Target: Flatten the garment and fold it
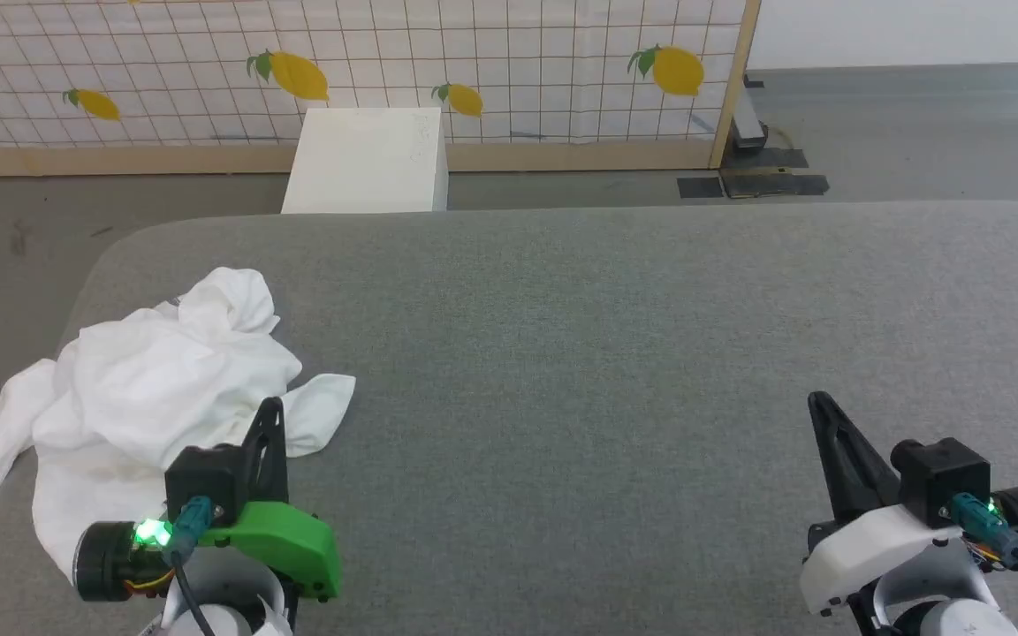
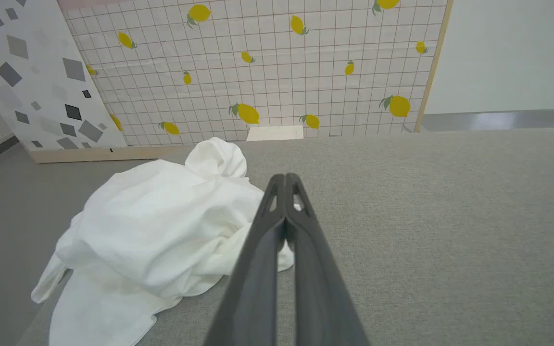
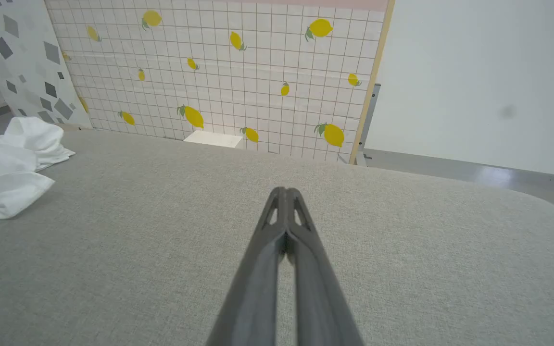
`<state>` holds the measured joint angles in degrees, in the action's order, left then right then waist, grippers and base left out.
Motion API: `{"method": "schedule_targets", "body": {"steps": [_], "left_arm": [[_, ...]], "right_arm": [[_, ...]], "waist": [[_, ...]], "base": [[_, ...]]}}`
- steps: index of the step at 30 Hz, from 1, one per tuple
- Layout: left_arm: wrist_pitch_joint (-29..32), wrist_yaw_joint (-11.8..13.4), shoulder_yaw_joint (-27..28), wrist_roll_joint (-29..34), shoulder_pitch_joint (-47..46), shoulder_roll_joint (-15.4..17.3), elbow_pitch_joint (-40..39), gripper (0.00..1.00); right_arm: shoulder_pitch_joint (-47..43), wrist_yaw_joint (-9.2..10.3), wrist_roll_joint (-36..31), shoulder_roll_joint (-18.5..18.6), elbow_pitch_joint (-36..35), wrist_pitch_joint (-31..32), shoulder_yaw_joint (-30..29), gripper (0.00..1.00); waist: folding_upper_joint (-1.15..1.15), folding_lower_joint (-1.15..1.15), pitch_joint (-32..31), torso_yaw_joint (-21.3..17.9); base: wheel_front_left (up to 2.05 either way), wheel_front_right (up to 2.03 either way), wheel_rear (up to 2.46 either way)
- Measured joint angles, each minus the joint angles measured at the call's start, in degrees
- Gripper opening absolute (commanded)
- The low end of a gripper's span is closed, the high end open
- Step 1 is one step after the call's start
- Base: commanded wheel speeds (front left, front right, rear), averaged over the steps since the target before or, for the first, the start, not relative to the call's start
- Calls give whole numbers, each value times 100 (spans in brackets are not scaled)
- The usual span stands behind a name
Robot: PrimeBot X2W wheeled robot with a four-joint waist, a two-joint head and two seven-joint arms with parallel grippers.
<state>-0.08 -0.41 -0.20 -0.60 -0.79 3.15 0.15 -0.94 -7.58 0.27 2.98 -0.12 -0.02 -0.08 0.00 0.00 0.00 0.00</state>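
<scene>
The garment (image 1: 147, 389) is a crumpled white heap at the left end of the grey padded table (image 1: 615, 353), with one part hanging over the left edge. In the left wrist view the garment (image 2: 161, 230) lies just left of the fingers. My left gripper (image 1: 273, 408) is shut and empty, hovering at the heap's near right side; its tips (image 2: 285, 179) meet. My right gripper (image 1: 818, 402) is shut and empty over bare table at the lower right, tips (image 3: 284, 191) together. The garment (image 3: 10, 168) sits far to its left.
A rigid white box (image 1: 368, 159) stands on the floor beyond the table's far edge, against a lemon-print grid panel (image 1: 509, 71). A wooden post (image 1: 733, 88) and dark floor plates (image 1: 752, 184) lie at the back right. A panel with grey shapes (image 2: 27, 72) stands at far left.
</scene>
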Motion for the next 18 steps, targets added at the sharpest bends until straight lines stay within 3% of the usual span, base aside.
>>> {"method": "schedule_targets", "body": {"steps": [16, 17, 18], "left_arm": [[0, 0, 0, 0, 0, 0, 0, 0], [0, -1, -1, -1, -1, 0, 1, 100], [0, -1, -4, -2, -2, 1, 1, 100]], "right_arm": [[0, 0, 0, 0, 0, 0, 0, 0], [-1, 0, 1, 0, 0, 0, -1, 100], [-2, 0, 2, 0, 0, 0, -1, 100]], "waist": [[0, 0, 0, 0], [0, 0, 0, 0], [0, 0, 0, 0]], "base": [[0, 0, 0], [0, 0, 0], [0, 0, 0]]}}
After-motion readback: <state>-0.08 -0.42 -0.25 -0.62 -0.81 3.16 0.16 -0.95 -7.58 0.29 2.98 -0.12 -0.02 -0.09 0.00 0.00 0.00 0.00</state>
